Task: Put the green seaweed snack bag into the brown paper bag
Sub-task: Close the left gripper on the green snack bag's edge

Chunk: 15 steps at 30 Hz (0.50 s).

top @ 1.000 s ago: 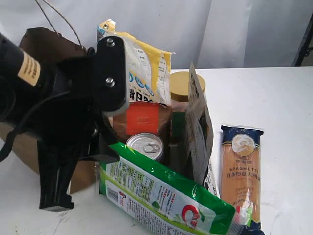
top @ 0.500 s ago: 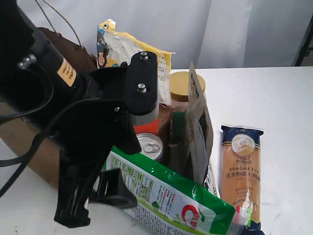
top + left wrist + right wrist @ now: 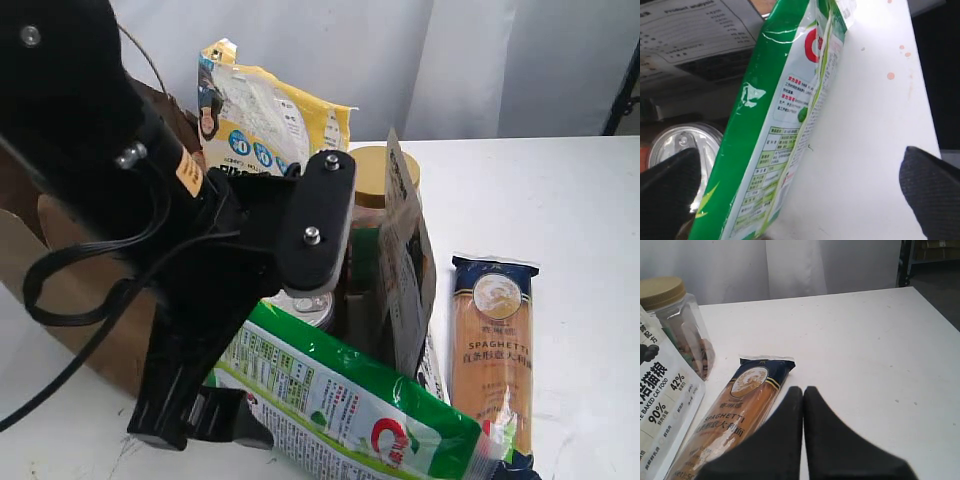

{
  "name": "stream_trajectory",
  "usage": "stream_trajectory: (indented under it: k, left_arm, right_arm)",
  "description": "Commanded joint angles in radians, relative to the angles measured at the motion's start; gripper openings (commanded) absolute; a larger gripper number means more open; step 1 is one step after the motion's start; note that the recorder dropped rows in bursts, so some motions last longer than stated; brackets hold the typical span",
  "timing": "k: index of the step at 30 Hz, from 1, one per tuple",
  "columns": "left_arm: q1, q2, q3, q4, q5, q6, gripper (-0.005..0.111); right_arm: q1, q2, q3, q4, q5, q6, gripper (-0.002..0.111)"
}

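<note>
From the exterior: shows the green seaweed snack bag [image 3: 340, 400] lying on the worktop [image 3: 560, 190] beside the brown paper bag [image 3: 70, 270], outside it, left hand [image 3: 205, 425] at its end

At the left wrist: spread wide, straddling the packet's edge, gripping nothing

At the right wrist: right hand [image 3: 803, 392] pressed shut, empty, near spaghetti pack [image 3: 740, 410]

The seaweed snack bag [image 3: 340, 400] lies at the front of the table [image 3: 560, 200], with a tin can [image 3: 312, 308] just behind it. The paper bag [image 3: 20, 235] stands at the left. A spaghetti packet [image 3: 492, 350] lies at the right, beside an upright pouch [image 3: 405, 260], with a jar [image 3: 368, 170] behind.
</note>
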Motion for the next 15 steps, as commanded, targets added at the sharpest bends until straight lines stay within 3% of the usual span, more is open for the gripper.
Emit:
stream_trajectory:
  k: [1, 15]
  left_arm:
    - [-0.01, 0.035, -0.008, -0.025, -0.036, 0.078, 0.103]
    - [-0.01, 0.103, -0.008, -0.068, -0.118, 0.212, 0.103]
  right_arm:
    - [-0.006, -0.007, 0.002, 0.002, -0.004, -0.003, 0.0]
    - [-0.006, -0.007, 0.002, 0.002, -0.004, -0.003, 0.0]
